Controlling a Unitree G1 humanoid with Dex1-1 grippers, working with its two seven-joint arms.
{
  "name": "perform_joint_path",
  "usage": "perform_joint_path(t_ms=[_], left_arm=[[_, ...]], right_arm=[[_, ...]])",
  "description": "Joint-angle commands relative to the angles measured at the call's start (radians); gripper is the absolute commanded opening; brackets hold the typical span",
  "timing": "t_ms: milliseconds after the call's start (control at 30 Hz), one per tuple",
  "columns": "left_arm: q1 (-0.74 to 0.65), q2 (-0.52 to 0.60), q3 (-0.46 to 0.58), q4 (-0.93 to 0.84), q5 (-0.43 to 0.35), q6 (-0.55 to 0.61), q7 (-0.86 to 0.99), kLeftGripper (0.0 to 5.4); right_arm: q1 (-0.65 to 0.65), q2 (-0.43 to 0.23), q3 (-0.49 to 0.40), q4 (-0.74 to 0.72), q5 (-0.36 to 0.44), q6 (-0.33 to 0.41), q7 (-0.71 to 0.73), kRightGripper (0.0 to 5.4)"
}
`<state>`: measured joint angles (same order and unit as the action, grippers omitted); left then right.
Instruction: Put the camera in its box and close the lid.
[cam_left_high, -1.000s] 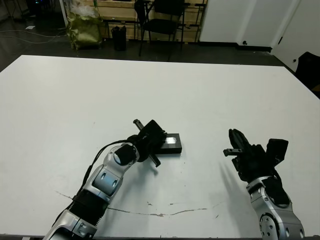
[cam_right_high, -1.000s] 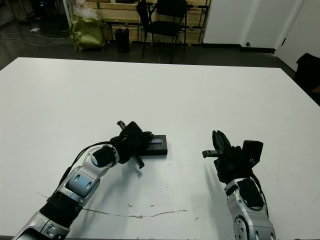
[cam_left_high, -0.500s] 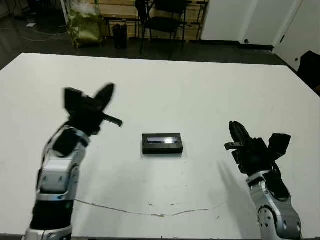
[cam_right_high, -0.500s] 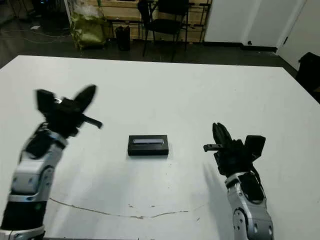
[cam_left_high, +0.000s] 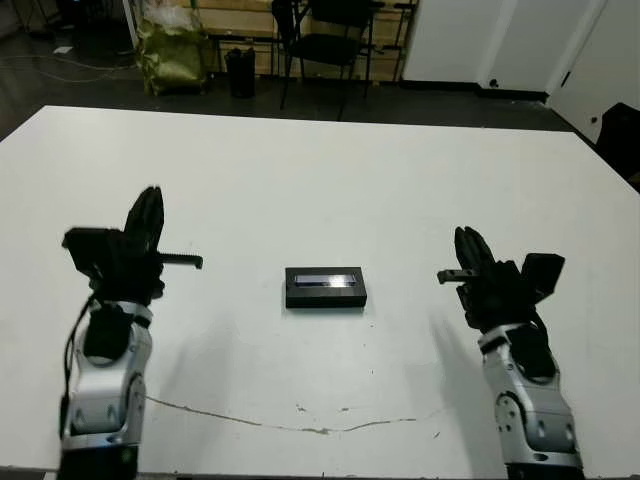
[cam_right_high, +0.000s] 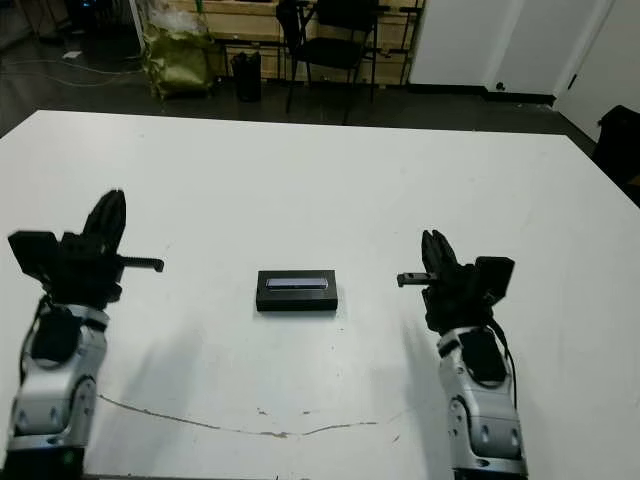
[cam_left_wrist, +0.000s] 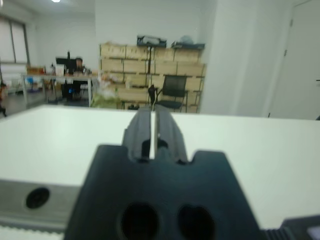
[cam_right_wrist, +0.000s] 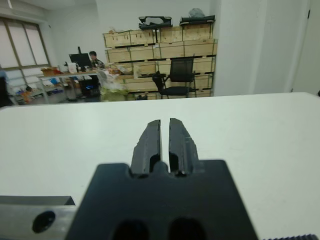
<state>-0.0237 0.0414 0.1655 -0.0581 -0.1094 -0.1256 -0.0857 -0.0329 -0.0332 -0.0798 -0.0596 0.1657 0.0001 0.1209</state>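
Hovering near the front edge, left gripper and right gripper both sit pinched together, holding nothing; between them the lid covers the box on the table

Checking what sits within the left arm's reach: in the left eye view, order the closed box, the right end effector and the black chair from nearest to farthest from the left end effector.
1. The closed box, mid-table, to the right of the left end effector.
2. The right end effector, further right across the table.
3. The black chair, on the floor beyond the table's far edge.
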Motion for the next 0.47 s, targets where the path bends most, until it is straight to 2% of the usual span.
perform_joint_path(t_ms=[33,133,467], left_arm=[[0.026,-0.023,-0.011,0.061,0.025,-0.037,0.037,0.02],[0.026,-0.026,-0.018,0.072,0.026,-0.031,0.048,0.02],[0.016,-0.019,-0.043,0.047,0.016,0.021,0.061,0.02]], right_arm=[[-0.010,0.008,0.005,0.043,-0.035,-0.033,-0.029,0.00],[-0.012,0.011,0.010,0.068,-0.044,-0.073,-0.026,0.00],[-0.001,0.016,0.009,0.039,-0.034,-0.034,-0.028,0.00]])
